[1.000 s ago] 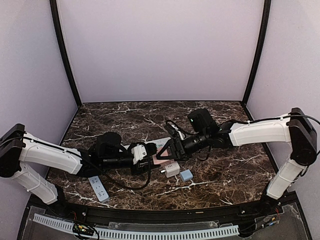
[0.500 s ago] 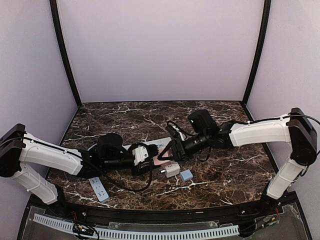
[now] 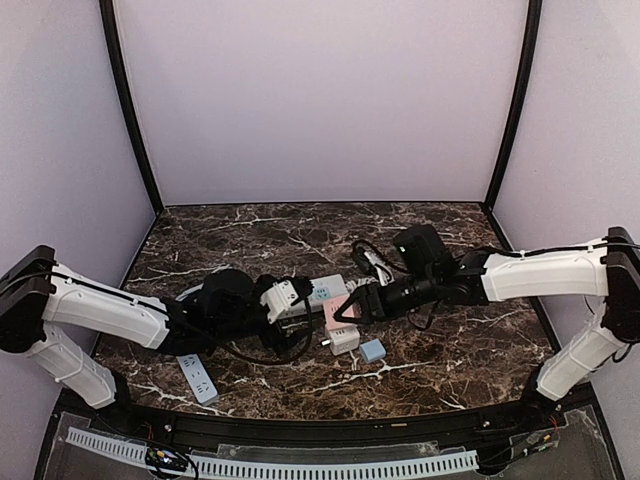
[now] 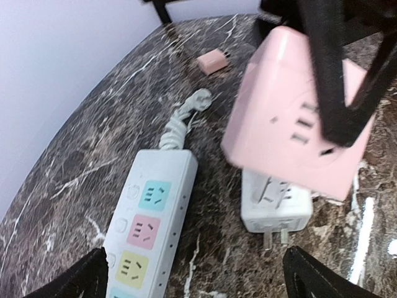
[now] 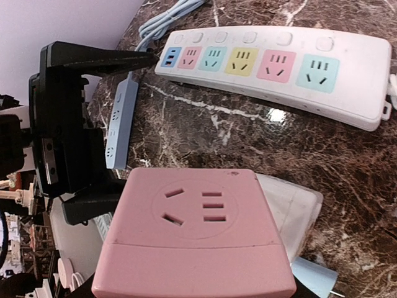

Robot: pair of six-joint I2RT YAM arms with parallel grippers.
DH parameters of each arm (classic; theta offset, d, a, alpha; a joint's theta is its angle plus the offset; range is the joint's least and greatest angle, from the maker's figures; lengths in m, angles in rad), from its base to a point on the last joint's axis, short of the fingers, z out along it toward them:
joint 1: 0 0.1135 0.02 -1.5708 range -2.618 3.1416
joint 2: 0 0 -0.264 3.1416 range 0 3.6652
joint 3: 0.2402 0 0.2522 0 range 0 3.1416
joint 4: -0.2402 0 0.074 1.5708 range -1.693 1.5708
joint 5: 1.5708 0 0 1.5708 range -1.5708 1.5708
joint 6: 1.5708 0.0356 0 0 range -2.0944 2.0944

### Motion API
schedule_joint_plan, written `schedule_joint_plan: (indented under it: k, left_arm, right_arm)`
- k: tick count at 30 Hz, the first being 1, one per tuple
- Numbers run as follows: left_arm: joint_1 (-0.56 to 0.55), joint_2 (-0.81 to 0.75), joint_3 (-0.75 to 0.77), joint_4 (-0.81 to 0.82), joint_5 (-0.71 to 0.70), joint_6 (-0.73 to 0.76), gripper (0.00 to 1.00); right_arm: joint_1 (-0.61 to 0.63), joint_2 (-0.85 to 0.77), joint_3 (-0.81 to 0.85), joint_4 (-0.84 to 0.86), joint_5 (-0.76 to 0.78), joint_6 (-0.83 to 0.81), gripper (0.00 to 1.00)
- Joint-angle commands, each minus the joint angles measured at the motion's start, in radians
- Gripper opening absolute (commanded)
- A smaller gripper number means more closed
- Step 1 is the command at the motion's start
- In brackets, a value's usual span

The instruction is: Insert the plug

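Lower left of the top view: a pale blue narrow power strip (image 3: pixel 198 377) lies flat on the dark marble table (image 3: pixel 460 350). To the right of centre, a small light blue cube adapter (image 3: pixel 373 350) sits just beside a white cube adapter (image 3: pixel 343 338) lying on its side with its prongs showing.

Centre of the frame: the pink square plug adapter (image 3: pixel 334 314) is clamped in the right gripper (image 3: pixel 352 308). It is raised off the table directly over the white cube adapter. In the left wrist view, one black finger (image 4: pixel 329 74) crosses its socket face.

The left gripper (image 3: pixel 295 300) stands just left of the pink adapter, apart from it. Its jaws are spread wide and hold nothing, with both fingertips (image 4: pixel 74 282) at the bottom corners of its own view.

Beyond both grippers, a long white power strip with coloured sockets (image 5: pixel 273 62) lies flat. Its pale cable (image 4: pixel 183 118) trails away from one end.
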Motion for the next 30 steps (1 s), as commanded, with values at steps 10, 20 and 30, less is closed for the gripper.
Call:
schedule_joint_plan:
  k: [10, 20, 30]
  left_arm:
    - [0.12, 0.15, 0.275, -0.405, -0.162, -0.162, 0.99]
    - [0.242, 0.384, 0.537, -0.602, 0.119, -0.028, 0.99]
    - [0.288, 0.478, 0.673, -0.723, 0.249, 0.17, 0.99]
  right_arm:
    - [0.008, -0.165, -0.069, -0.128, 0.275, -0.063, 0.28]
    - [0.007, -0.316, -0.106, -0.135, 0.422, -0.164, 0.26]
    - [0.007, -0.375, -0.106, -0.143, 0.428, -0.164, 0.26]
